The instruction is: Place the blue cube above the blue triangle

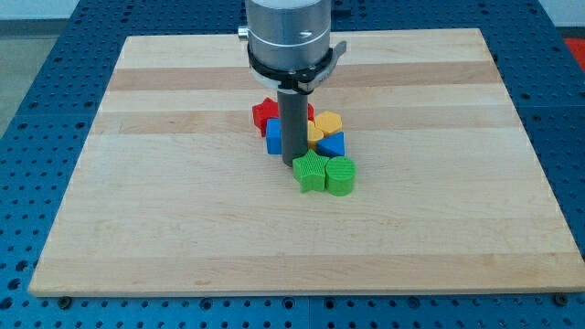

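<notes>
Nearest the view's bottom, two green blocks (pixel 325 174) sit side by side, touching; my tip (pixel 294 163) hangs low just behind the left one. Behind: blue cube (pixel 273 137) just left of the rod, blue triangle (pixel 332 144) right of it, then yellow blocks (pixel 325 123) and red blocks (pixel 265 113), all on the board (pixel 137 228). No jaws on this rod, so nothing is grasped.

Wooden board (pixel 183 201), clustered red, blue, yellow, green blocks (pixel 309 137)

Red (pixel 265 113), blue (pixel 274 137), yellow (pixel 328 122) and ribbed green blocks (pixel 339 175) on a pale striped wooden board (pixel 164 183).
</notes>
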